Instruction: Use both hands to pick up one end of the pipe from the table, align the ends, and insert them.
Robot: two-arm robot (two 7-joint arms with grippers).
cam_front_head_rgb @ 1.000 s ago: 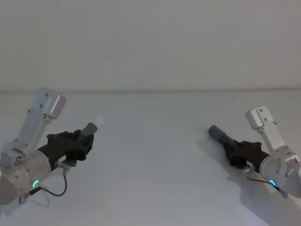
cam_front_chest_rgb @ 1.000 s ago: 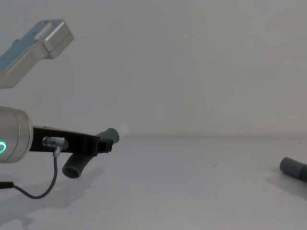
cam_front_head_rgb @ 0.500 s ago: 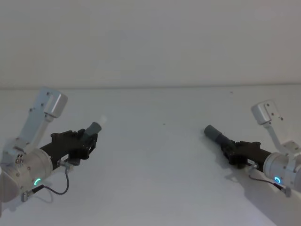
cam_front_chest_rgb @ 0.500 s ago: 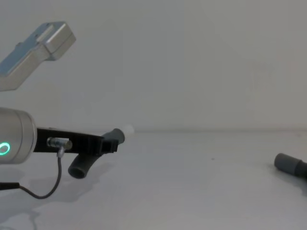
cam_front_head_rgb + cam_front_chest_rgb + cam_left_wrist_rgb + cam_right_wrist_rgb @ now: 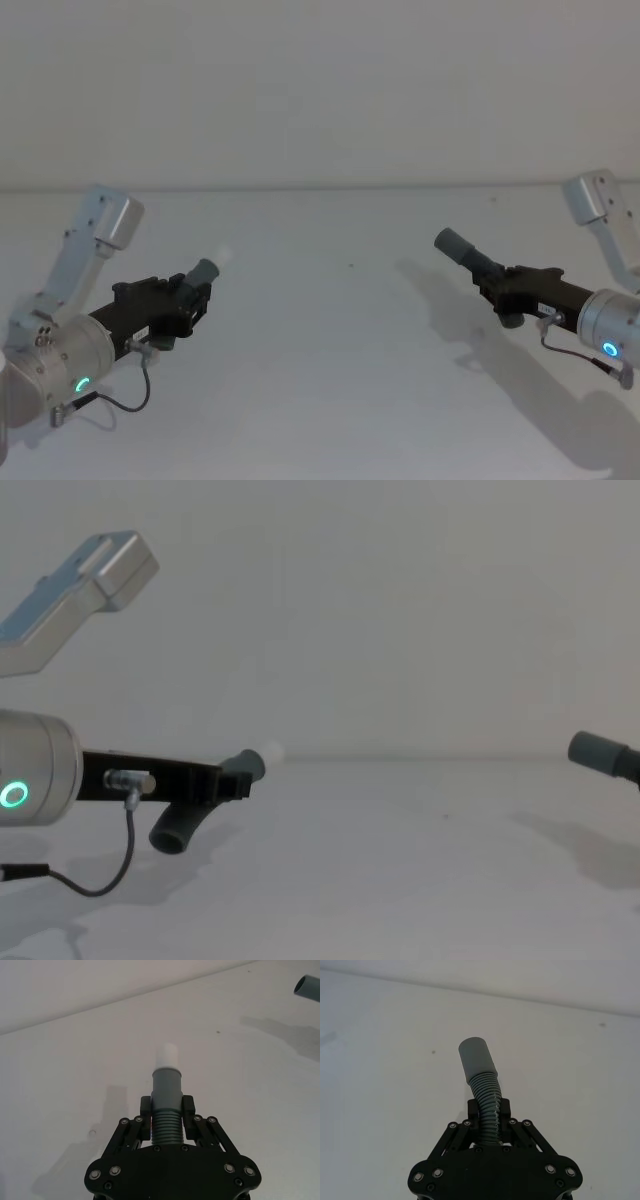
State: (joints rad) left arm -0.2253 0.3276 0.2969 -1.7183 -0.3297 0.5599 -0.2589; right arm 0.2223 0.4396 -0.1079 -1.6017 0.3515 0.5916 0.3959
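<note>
Pipe [image 5: 165,1131] clamped in left gripper [image 5: 166,1108], cuff [image 5: 166,1085] ahead.

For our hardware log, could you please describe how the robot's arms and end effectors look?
The left end effector and right end effector: black linkages with silver screws, silver cylindrical wrists, teal light rings, thin black cables, grey boxy mounts.

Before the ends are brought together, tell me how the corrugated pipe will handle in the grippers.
Likely floppy: the pipe bends sideways just beyond the right gripper, so its plain cuff may wander. The ribs probably resist slipping where the left gripper clamps them. It seems light: a thin hollow tube, held above the table.
</note>
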